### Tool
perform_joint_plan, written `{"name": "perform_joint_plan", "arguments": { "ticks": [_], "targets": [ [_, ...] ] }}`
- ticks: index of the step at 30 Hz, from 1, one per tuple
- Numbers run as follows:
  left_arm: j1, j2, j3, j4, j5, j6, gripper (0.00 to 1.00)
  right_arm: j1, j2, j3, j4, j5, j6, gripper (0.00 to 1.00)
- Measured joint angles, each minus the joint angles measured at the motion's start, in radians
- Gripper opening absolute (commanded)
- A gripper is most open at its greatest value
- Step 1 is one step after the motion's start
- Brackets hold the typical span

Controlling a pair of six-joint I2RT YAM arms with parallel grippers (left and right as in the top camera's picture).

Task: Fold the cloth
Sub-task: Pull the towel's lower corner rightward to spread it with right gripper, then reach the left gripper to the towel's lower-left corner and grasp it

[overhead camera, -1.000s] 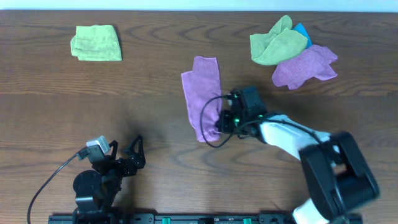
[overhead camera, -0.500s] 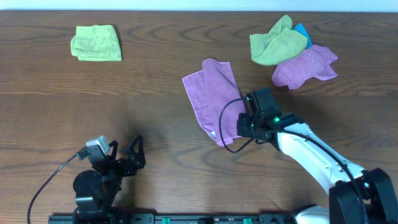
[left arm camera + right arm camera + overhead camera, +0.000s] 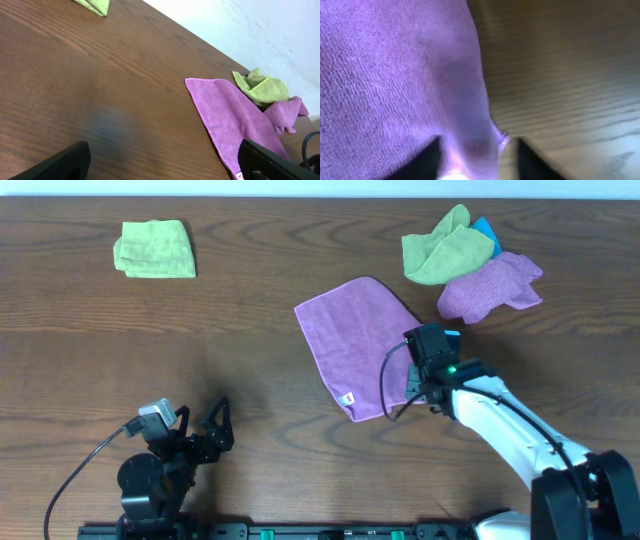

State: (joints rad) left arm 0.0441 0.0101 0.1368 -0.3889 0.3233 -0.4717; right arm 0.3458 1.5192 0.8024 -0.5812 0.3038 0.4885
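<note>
Laid out in a single flat layer, right of centre on the wooden table [image 3: 250, 340]: the cloth [image 3: 360, 340], turned somewhat askew, white tag [image 3: 348, 399] at the near corner. Flat and smooth, so likely ready for a first fold with no more spreading needed. Set at its right-hand edge, low over the fabric: the right gripper [image 3: 415, 383]. Seen from its own camera, fingers apart with the hem lying loosely between them and no pinch to be made out. Seemingly placed there as the handiest edge to lift and carry across. Stationed near the front of the table, well apart from the fabric: the left gripper [image 3: 205, 418], spread wide and empty, probably out of the way until wanted for the far side. Off toward the back, away from the work: a folded light green cloth [image 3: 155, 248] at the left, and a heap of green, blue and purple cloths [image 3: 470, 260] at the right, near the spread one but seemingly not touching it.
</note>
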Motion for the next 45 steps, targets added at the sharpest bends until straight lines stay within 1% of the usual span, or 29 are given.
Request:
{"name": "perform_joint_plan", "arguments": {
  "ticks": [3, 8, 13, 15, 17, 22, 25, 28, 31, 33, 36, 39, 40, 41, 42, 43, 45],
  "targets": [
    [0.0, 0.0, 0.0, 0.0, 0.0, 0.0, 0.95, -0.002, -0.004, 0.0, -0.006, 0.01, 0.0, 0.75],
    [0.0, 0.0, 0.0, 0.0, 0.005, 0.0, 0.96, -0.002, -0.07, 0.0, -0.028, 0.005, -0.003, 0.75],
    [0.0, 0.002, 0.001, -0.002, 0.067, -0.003, 0.96, -0.002, -0.182, 0.002, -0.029, -0.058, -0.05, 0.73],
    [-0.001, 0.021, 0.012, -0.032, 0.097, -0.011, 0.96, -0.002, -0.216, 0.002, -0.029, -0.08, -0.058, 0.73],
    [-0.008, 0.083, 0.056, -0.096, 0.116, -0.023, 0.96, -0.002, -0.238, 0.002, -0.03, -0.092, -0.064, 0.73],
    [-0.058, 0.325, 0.29, -0.171, 0.139, -0.029, 0.96, -0.002, -0.253, 0.003, -0.031, -0.111, -0.072, 0.73],
    [-0.111, 0.511, 0.443, -0.237, 0.145, -0.028, 0.96, -0.002, -0.253, 0.004, -0.031, -0.126, -0.073, 0.73],
    [-0.191, 0.744, 0.595, -0.315, 0.15, -0.029, 0.96, -0.002, -0.254, 0.005, -0.032, -0.14, -0.073, 0.73],
    [-0.269, 0.948, 0.703, -0.327, 0.175, -0.029, 0.95, -0.002, -0.254, 0.006, -0.034, -0.151, -0.074, 0.73],
    [-0.316, 1.086, 0.758, -0.294, 0.204, -0.033, 0.95, -0.002, -0.254, 0.006, -0.037, -0.157, -0.074, 0.73],
    [-0.341, 1.205, 0.773, -0.256, 0.253, -0.068, 0.95, -0.002, -0.254, 0.006, -0.037, -0.167, -0.076, 0.73],
    [-0.343, 1.312, 0.773, -0.204, 0.287, -0.154, 0.96, -0.002, -0.254, 0.006, -0.037, -0.181, -0.076, 0.73],
    [-0.343, 1.338, 0.773, -0.196, 0.294, -0.186, 1.0, -0.002, -0.254, 0.006, -0.037, -0.184, -0.076, 0.73],
    [-0.344, 1.371, 0.773, -0.191, 0.3, -0.227, 1.0, -0.002, -0.254, 0.006, -0.037, -0.187, -0.076, 0.73],
    [-0.343, 1.398, 0.773, -0.19, 0.306, -0.268, 1.0, -0.002, -0.254, 0.006, -0.038, -0.192, -0.076, 0.72],
    [-0.344, 1.421, 0.773, -0.188, 0.311, -0.301, 0.97, -0.002, -0.254, 0.006, -0.037, -0.193, -0.076, 0.72],
    [-0.344, 1.465, 0.773, -0.159, 0.332, -0.361, 0.95, -0.002, -0.254, 0.006, -0.038, -0.197, -0.076, 0.72]
  ]
}}
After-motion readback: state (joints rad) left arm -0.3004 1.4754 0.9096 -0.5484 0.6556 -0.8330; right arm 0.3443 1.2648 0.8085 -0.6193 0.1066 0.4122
